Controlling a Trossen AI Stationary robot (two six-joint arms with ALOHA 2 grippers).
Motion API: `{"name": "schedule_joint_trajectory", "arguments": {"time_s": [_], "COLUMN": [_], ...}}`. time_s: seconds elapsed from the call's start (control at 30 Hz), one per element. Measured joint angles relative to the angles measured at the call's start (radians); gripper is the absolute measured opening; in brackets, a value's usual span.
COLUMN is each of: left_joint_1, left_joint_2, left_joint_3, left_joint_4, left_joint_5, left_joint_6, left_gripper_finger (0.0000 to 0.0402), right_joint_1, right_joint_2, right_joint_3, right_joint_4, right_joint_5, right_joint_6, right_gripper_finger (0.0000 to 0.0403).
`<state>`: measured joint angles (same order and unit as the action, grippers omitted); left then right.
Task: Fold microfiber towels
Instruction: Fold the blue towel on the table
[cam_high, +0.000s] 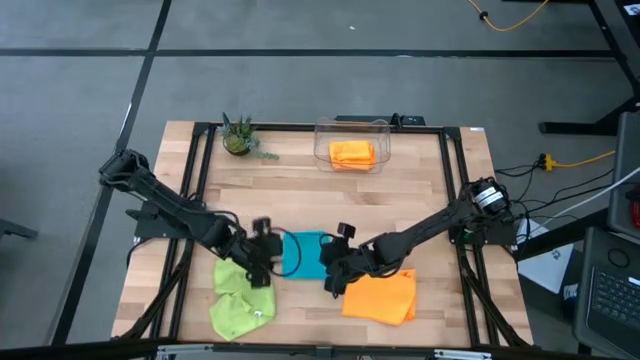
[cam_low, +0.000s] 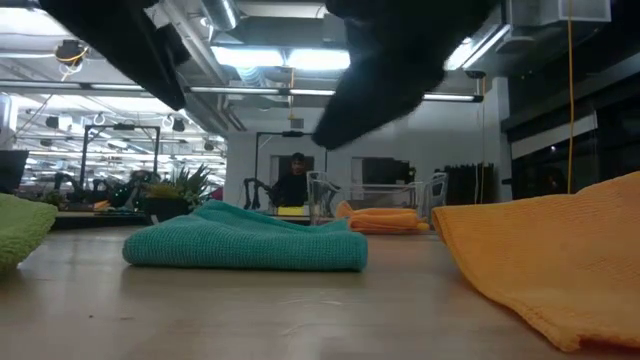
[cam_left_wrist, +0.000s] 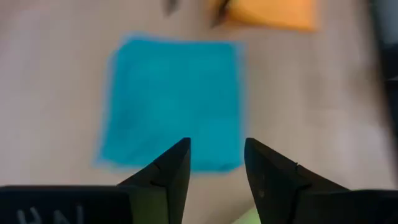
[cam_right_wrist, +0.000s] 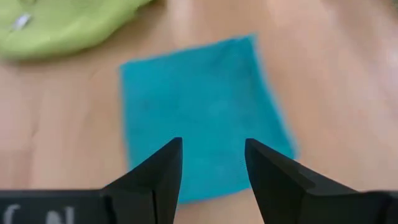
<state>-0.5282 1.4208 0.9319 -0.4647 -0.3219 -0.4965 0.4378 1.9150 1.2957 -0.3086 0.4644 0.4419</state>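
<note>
A teal towel lies folded flat on the table, between my two grippers. It also shows in the low view, the left wrist view and the right wrist view. My left gripper hovers open at the towel's left side, above the table. My right gripper hovers open at its right side. A lime green towel lies crumpled near the front left. An orange towel lies near the front right. A second orange towel lies folded in the clear bin.
A clear plastic bin stands at the far middle of the table. A small potted plant stands at the far left. Bare wood lies between the bin and the teal towel.
</note>
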Motion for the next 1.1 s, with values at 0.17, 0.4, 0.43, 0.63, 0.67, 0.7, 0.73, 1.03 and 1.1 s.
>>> {"name": "schedule_joint_trajectory", "arguments": {"time_s": [0.17,0.4,0.43,0.63,0.67,0.7,0.73,1.03,1.1], "left_joint_1": [-0.064,-0.093,-0.092,-0.057,-0.049,-0.041,-0.033,-0.005,-0.016], "left_joint_2": [0.0,0.022,0.038,0.169,0.182,0.188,0.189,0.19,0.19], "left_joint_3": [-0.198,-0.305,-0.306,-0.252,-0.243,-0.232,-0.219,-0.196,-0.197], "left_joint_4": [0.433,0.617,0.626,0.653,0.638,0.618,0.592,0.509,0.509], "left_joint_5": [0.045,0.002,-0.001,0.036,0.045,0.054,0.055,0.131,0.122], "left_joint_6": [0.127,0.168,0.176,0.219,0.219,0.219,0.219,0.159,0.178], "left_gripper_finger": [0.0143,0.0143,0.0143,0.0144,0.0146,0.0149,0.0153,0.0218,0.0223], "right_joint_1": [0.042,0.054,0.052,0.049,0.049,0.049,0.049,0.034,0.029], "right_joint_2": [0.013,0.024,0.026,0.04,0.041,0.042,0.043,0.052,0.068], "right_joint_3": [-0.098,-0.21,-0.212,-0.214,-0.214,-0.214,-0.214,-0.214,-0.214], "right_joint_4": [0.157,0.4,0.399,0.405,0.405,0.401,0.399,0.408,0.411], "right_joint_5": [-0.11,-0.127,-0.131,-0.144,-0.146,-0.146,-0.147,-0.165,-0.188], "right_joint_6": [-0.076,-0.09,-0.081,-0.104,-0.106,-0.106,-0.106,-0.118,-0.14], "right_gripper_finger": [0.0177,0.0177,0.0177,0.0177,0.0177,0.0177,0.0177,0.0177,0.0177]}}
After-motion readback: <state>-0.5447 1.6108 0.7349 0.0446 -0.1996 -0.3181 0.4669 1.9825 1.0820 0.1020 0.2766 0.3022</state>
